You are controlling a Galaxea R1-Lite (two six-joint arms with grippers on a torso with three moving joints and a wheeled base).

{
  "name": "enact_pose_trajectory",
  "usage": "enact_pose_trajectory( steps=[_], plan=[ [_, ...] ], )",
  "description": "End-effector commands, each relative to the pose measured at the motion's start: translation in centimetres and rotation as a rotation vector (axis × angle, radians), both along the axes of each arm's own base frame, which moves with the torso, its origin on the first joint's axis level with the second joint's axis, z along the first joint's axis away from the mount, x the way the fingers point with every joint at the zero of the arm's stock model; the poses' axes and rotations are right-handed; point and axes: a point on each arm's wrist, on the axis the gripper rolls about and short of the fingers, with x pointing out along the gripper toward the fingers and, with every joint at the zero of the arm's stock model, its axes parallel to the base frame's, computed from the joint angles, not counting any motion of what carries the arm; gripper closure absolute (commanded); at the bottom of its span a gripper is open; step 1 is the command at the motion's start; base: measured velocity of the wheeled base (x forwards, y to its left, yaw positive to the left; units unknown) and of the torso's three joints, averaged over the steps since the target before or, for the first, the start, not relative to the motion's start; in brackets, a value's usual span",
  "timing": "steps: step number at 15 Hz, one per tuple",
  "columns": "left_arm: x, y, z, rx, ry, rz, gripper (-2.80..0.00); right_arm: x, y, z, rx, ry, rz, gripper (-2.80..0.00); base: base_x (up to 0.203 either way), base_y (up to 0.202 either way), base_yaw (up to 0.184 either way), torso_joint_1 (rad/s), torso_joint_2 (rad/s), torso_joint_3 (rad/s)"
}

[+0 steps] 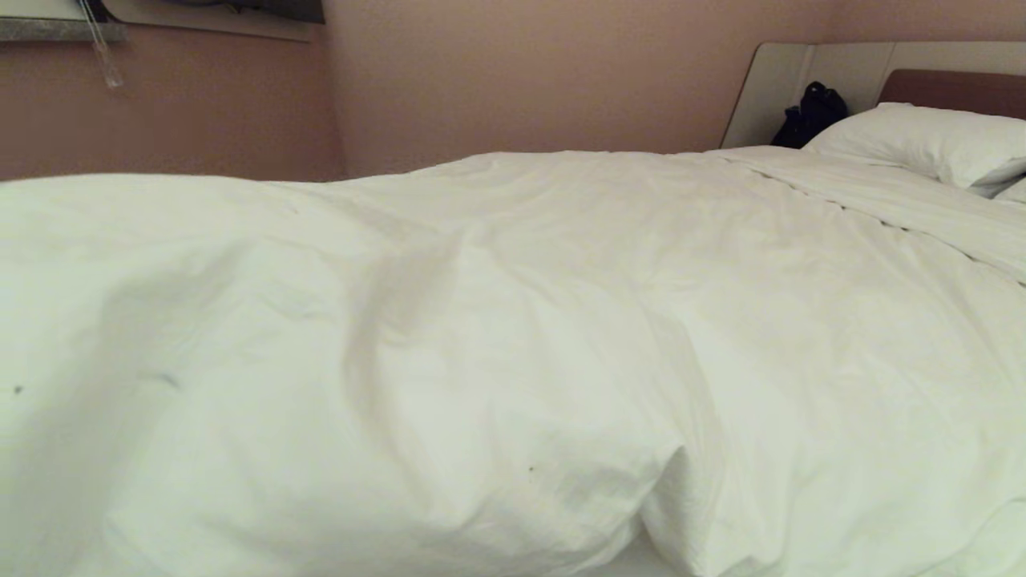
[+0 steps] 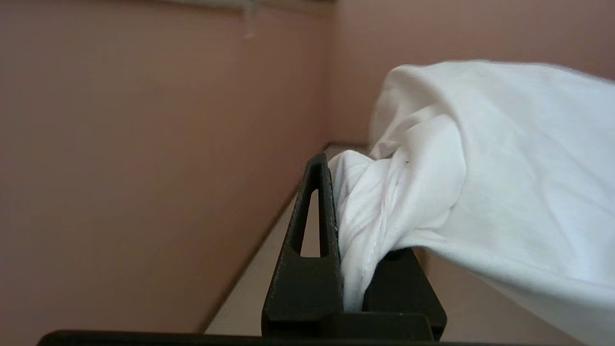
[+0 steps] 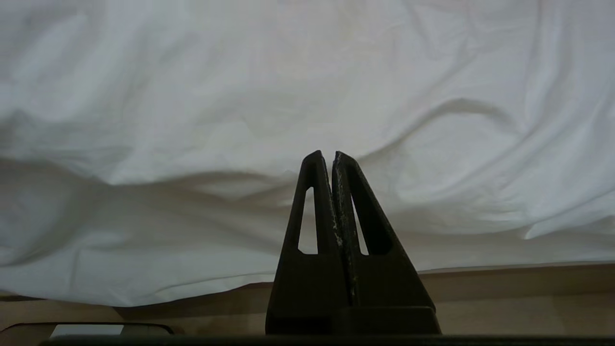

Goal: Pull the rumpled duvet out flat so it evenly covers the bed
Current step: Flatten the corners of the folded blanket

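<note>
Duvet (image 1: pixel 513 336) fills the head view, heaped lower left, smoother toward the pillow (image 1: pixel 922 144) upper right. Left gripper (image 2: pixel 353 240) clamps a bunched duvet edge. Right gripper (image 3: pixel 334 202) closed, empty. Judged: flattening partway; near mound left to spread.

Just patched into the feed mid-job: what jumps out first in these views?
The rumpled white duvet fills nearly the whole head view, bulging high in front, with a pillow and a dark bag by the headboard at far right. The left hand is shut on a bunched fold of duvet, lifted against the pink wall. The right hand is shut and empty, facing the duvet's draped side.
</note>
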Motion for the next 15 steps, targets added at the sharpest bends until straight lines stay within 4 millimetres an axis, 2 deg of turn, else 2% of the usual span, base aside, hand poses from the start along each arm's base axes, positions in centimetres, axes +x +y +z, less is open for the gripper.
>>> enact_pose_trajectory(
  steps=[1,11,15],
  plan=[
    [-0.7,0.1,-1.4,-0.004,0.024,0.042,0.0,0.0,0.0,0.0,0.0,0.002,0.001,0.0,0.0,0.0,0.0,0.0,0.0,0.0],
    [-1.2,0.2,-2.9,0.043,0.049,0.133,0.0,0.0,0.0,0.0,0.0,0.002,0.0,0.0,0.0,0.0,0.0,0.0,0.0,0.0],
    [-0.4,0.4,-3.4,0.02,0.099,0.214,0.0,0.0,0.0,0.0,0.0,0.001,-0.001,0.0,0.0,0.0,0.0,0.0,0.0,0.0]
  ],
)
